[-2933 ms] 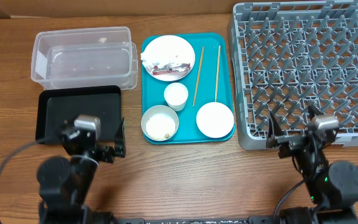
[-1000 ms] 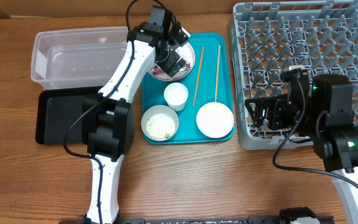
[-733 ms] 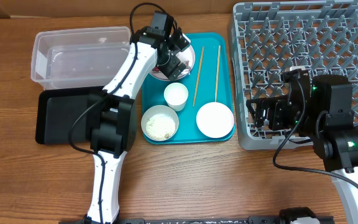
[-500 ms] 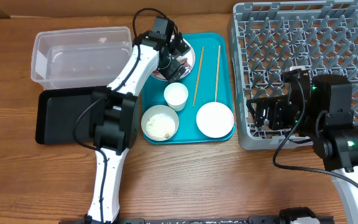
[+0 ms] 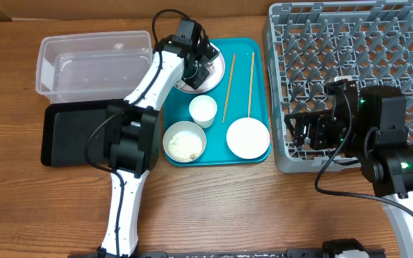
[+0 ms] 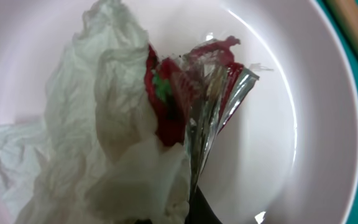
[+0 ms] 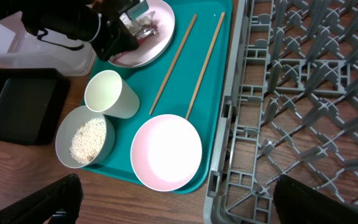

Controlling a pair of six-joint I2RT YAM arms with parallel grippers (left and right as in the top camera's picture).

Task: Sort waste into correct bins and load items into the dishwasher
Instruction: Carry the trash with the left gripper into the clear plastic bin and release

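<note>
Overhead, the left hand [image 5: 201,63] is down on the round white plate [image 5: 219,69] at the far end of the teal plastic tray [image 5: 260,86], beside the clear rectangular plastic tub [image 5: 95,66]. The right hand [image 5: 300,133] hovers over the near-left corner of the grey pegged dish rack [image 5: 364,50], fingers apart.

In the left wrist view, the left hand is pinched together on the crinkled red-and-silver wrapper [image 6: 213,93], which lies on the plate against the crumpled white tissue [image 6: 86,124].

The right wrist view shows two thin wooden chopsticks [image 7: 205,63] and an empty white bowl [image 7: 166,151] lying on the tray.
</note>
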